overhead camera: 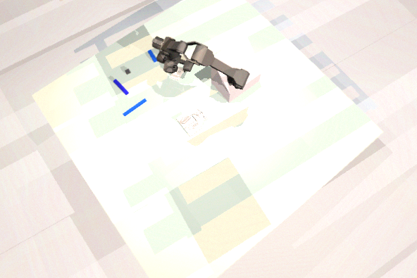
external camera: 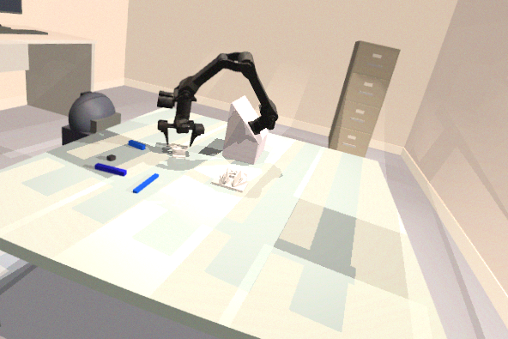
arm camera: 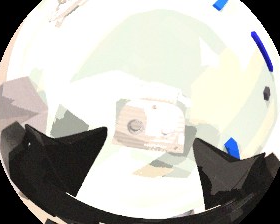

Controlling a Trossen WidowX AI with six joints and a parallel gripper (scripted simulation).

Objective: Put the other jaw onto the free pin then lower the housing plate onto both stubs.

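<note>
My gripper is open and points down, with nothing held. The pale housing plate lies below and between its spread fingers in the wrist view, with two round holes showing. The pale base plate with the jaws stands apart, nearer the middle of the table. Two pointed jaws show on it. It is only partly in the wrist view, at the top left edge. Glare hides the pins and whether the teeth mesh.
A pale wedge block stands beside the arm's base. A dark blue bar, a long blue bar, a short blue bar and a small dark cube lie left.
</note>
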